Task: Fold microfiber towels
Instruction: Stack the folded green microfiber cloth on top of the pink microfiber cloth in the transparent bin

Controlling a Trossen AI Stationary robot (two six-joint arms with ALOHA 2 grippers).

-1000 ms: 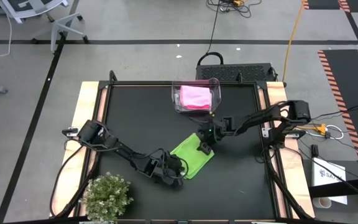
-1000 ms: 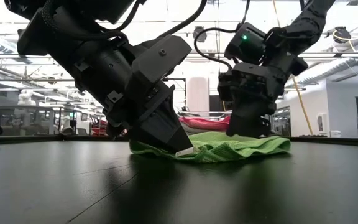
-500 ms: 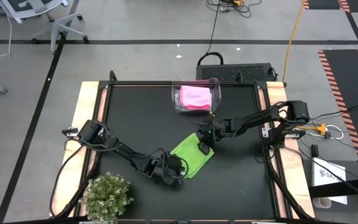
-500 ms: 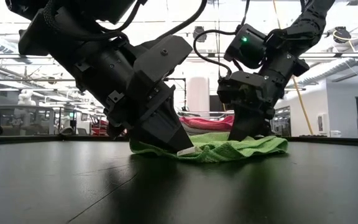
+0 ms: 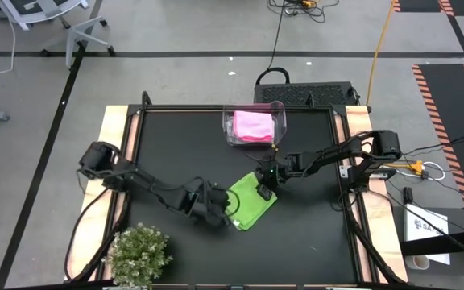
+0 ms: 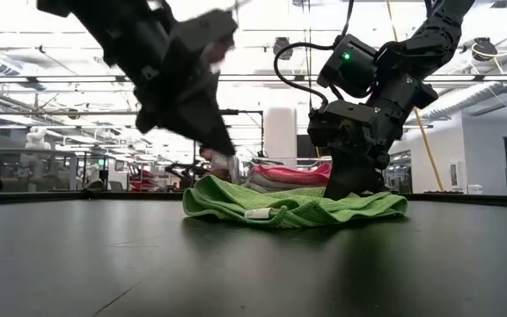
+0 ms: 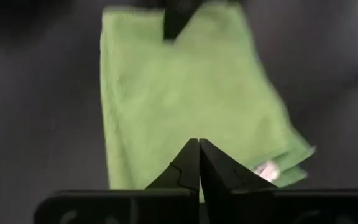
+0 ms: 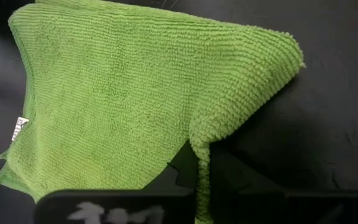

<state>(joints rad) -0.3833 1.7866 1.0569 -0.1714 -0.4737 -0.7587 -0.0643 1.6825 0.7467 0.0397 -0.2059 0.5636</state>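
The lime green towel (image 5: 248,203) lies folded on the black table, near its middle; it also shows in the low view (image 6: 297,207). My left gripper (image 5: 220,211) is shut and empty, and hovers above the towel's near left edge (image 6: 223,158) (image 7: 199,149). My right gripper (image 5: 264,190) stands on the towel's far right part (image 6: 350,187) and is shut on it (image 8: 194,177). The pink towel (image 5: 252,125) lies in the clear bin. No white towel shows plainly. My right gripper pinches a raised ridge of the green towel (image 8: 199,146) between its two fingers, by the towel's edge near a corner. The fingers come from above and point down. The cloth hides the fingertips. The rest of the towel lies flat and slack on the table.
The clear plastic bin (image 5: 279,122) stands at the table's far edge, just beyond my right gripper. A bushy green plant (image 5: 138,256) stands at the near left corner. Bare black table (image 5: 312,234) lies near and right of the towel.
My left gripper has risen off the towel's near left edge and now hangs clear above it. The green towel has stayed folded on the table. My right gripper has come down a little onto the towel's far right part and stays there.
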